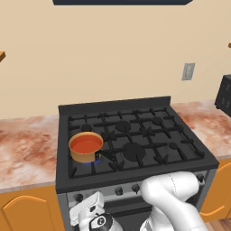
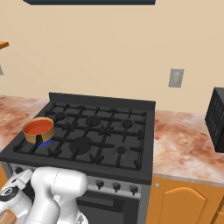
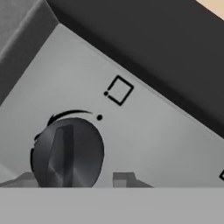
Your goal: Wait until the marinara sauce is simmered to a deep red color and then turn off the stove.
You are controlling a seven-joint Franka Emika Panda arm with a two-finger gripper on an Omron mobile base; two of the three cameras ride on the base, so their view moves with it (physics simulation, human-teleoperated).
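Marbled counter [image 1: 27,149] flanks stove [image 1: 135,135]; marinara sauce [image 1: 85,144] front-left; hand [image 3: 78,177] spread around knob [image 3: 68,153].

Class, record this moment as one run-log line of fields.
sauce: orange-red, in saucepan | flame: blue under pan | tool: at stove knob, fingers apart

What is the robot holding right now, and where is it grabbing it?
Nothing that can be told: the gripper sits right at a stove knob, but a grip on it isn't visible.
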